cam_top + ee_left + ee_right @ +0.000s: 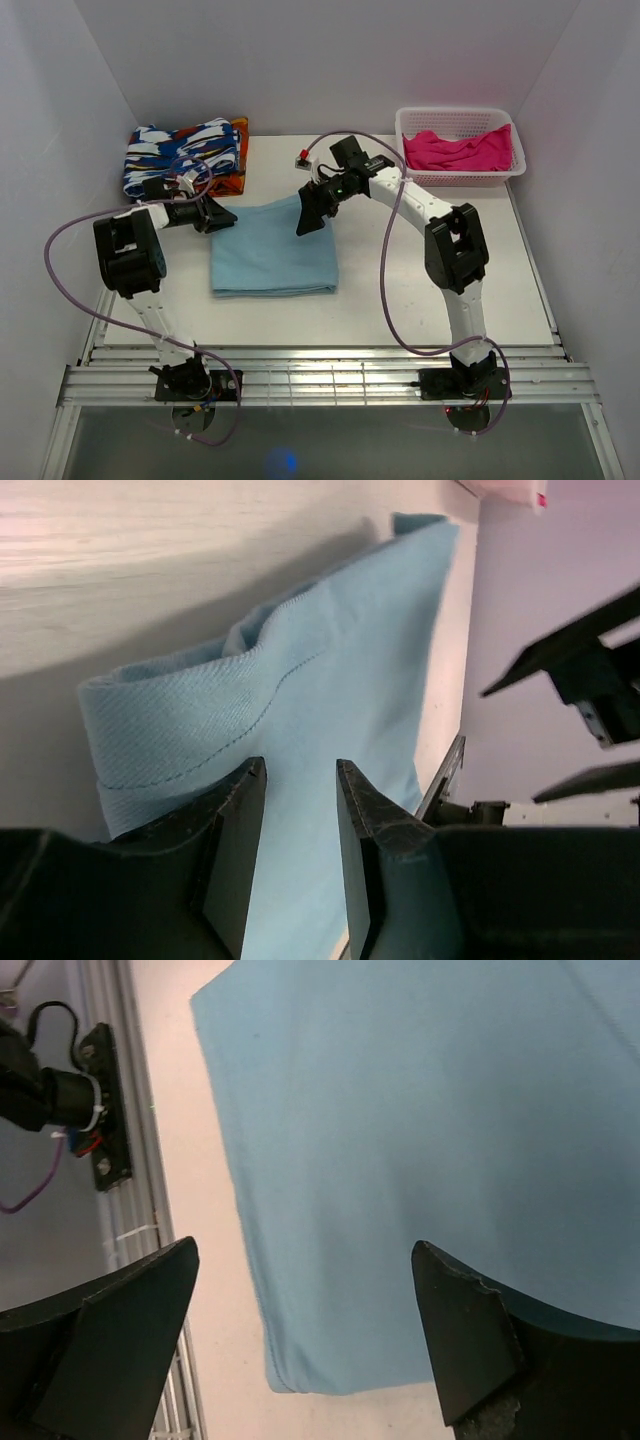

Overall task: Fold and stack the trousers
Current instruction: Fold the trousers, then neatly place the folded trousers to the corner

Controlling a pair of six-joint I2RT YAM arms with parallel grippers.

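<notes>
Trousers folded, arms hovering at the far corners

The trousers (272, 250) lie in a tidy rectangle mid-surface (420, 290). Left fingers (222, 216) are barely apart over the far-left hem, pinching nothing. Right fingers (312, 212) gape wide above the far-right corner. My guess is the right gripper is lining up a grip on the far edge.

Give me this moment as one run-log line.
trousers: folded, flat on table | left gripper: open, at far-left corner | right gripper: open wide, above far-right corner | stacked: not yet
</notes>
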